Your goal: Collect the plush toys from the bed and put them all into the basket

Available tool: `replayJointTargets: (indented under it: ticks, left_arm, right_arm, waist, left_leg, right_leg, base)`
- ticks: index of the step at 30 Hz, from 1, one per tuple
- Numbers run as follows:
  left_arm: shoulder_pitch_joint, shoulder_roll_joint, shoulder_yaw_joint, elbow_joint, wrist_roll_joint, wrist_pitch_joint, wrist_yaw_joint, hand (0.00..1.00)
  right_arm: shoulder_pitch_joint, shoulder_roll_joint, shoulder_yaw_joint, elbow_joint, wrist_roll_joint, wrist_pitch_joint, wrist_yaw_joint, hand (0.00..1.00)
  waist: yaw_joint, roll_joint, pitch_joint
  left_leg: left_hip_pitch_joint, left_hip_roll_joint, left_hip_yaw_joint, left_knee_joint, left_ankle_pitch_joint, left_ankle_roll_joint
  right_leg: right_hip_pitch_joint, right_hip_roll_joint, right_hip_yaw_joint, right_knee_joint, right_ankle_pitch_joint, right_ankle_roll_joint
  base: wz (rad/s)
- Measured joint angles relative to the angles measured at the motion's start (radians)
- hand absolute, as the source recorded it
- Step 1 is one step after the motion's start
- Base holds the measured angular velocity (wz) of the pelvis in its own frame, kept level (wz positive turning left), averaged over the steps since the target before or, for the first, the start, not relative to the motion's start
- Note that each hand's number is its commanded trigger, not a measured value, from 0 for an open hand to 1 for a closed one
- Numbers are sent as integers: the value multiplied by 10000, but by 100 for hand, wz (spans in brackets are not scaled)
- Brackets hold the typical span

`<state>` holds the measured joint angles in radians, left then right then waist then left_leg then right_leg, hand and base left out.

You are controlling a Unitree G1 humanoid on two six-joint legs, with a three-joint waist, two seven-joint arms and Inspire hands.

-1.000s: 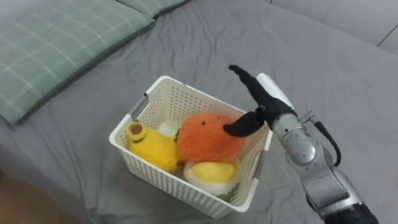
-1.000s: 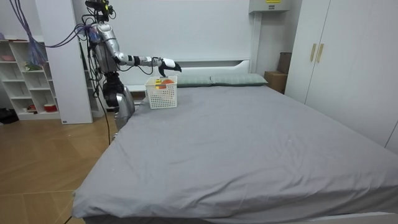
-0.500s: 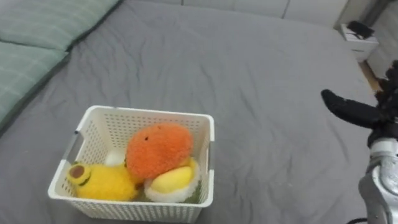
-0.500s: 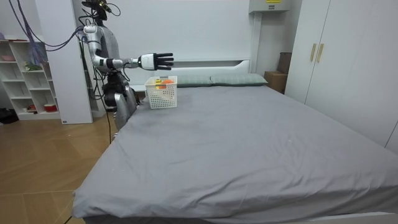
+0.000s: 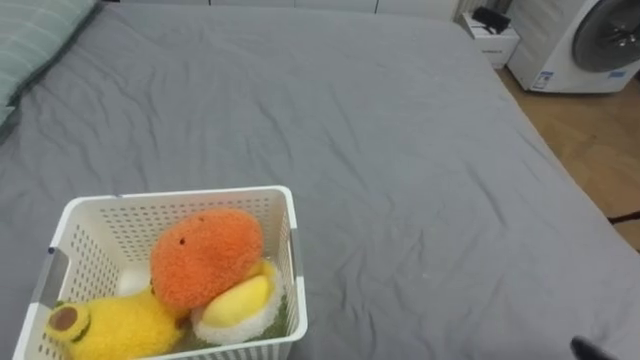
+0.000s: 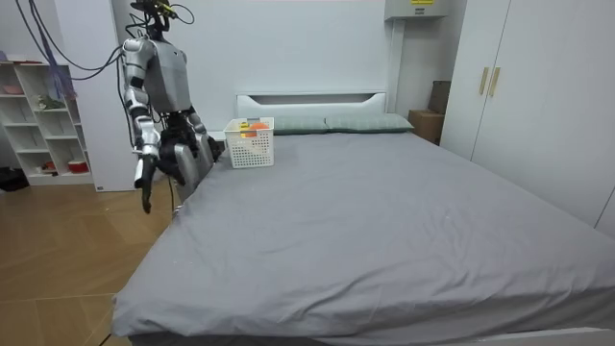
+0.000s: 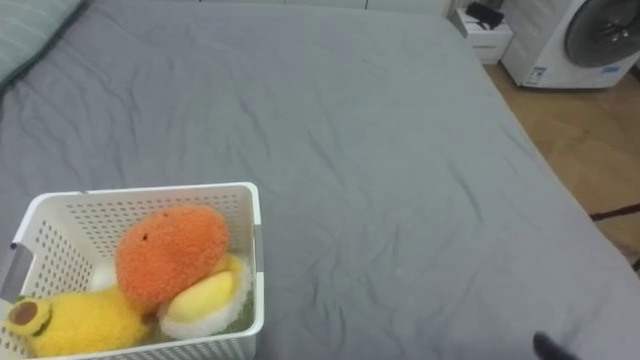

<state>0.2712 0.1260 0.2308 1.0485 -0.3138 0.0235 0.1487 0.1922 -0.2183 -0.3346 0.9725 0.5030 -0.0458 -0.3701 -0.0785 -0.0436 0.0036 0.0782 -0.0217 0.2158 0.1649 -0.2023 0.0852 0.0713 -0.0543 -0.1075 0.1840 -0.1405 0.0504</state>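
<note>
The white basket (image 5: 180, 196) sits on the bed (image 5: 380, 150) close to the side edge where we stand, near the head-end corner and just short of the green pillow (image 5: 30, 30). We judge it is kept there so that a hand can reach it from the floor without leaning far over the mattress. All the toys we can see are heaped inside it. An orange plush toy (image 5: 205, 255) lies on top at the middle. A yellow plush toy (image 5: 105, 325) with a brown-and-green face is at the corner nearest us, and a yellow-and-white plush toy (image 5: 238, 305) is pressed against the basket's wall on the foot-end side. They lean on one another, which suits soft things dropped in one after another. From this, the collecting looks finished or nearly so.

In the room view our right hand (image 6: 145, 183) hangs beside the body over the wooden floor (image 6: 67, 259). Its fingers are slack and point down, and it holds nothing. A dark fingertip (image 5: 585, 347) shows at the eye view's lower right corner, well apart from the basket and the toys. What we take for the left hand (image 6: 209, 147) is low by the bed's side edge, near the basket. We cannot tell how its fingers are set.
</note>
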Motion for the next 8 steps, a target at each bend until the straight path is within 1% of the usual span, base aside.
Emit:
replayJointTargets:
  ticks: [1, 2, 3, 5, 6, 8]
  left_arm:
    - [-20, -63, -2, 211, 15, -7, -3, 0]
    - [-82, -85, 4, 462, 27, -7, -9, 0]
    - [-90, -87, 12, 492, 29, -4, -17, 0]
    - [-52, -87, 19, 498, 27, -3, -47, 0]
    - [-43, -94, 32, 499, 38, 3, -92, 0]
    - [-48, -104, 0, 501, 38, 22, -130, 0]
  right_arm:
    - [52, 111, 64, 852, -56, 47, 194, 0]
    - [189, 258, 50, 1568, -62, 71, 320, 0]
    - [293, 345, 48, 1806, -62, 146, 378, 0]
    - [589, 592, 66, 2611, -112, 405, 568, 0]
    - [604, 646, 57, 2878, -575, 586, 631, 0]
    - [581, 649, 187, 3165, -1143, 776, 766, 0]
  waist:
    - [-15, 125, -8]
    - [-89, 195, -47]
    - [-98, 200, -46]
    - [-98, 191, -38]
    - [-98, 187, -32]
    - [-39, 201, -28]
  left_leg:
    - [43, -3, 16, -9, -26, -10]
    - [76, -7, -6, -8, -38, -14]
    - [115, -11, -7, -7, -43, -21]
    - [227, -6, -2, 9, -113, -108]
    - [223, -6, 5, 29, -111, -112]
    - [226, -13, -1, 55, -110, -115]
  right_leg:
    - [16, 20, 93, 6, -5, -7]
    - [49, 20, 91, 13, -32, -25]
    - [80, 18, 76, 21, -66, -45]
    - [136, 27, 90, 31, -157, -92]
    - [130, 18, 55, 20, -208, -104]
    - [130, -18, -29, 30, -283, -102]
  base:
    - [-13]
    - [-7]
    - [0]
    - [0]
    - [0]
    - [0]
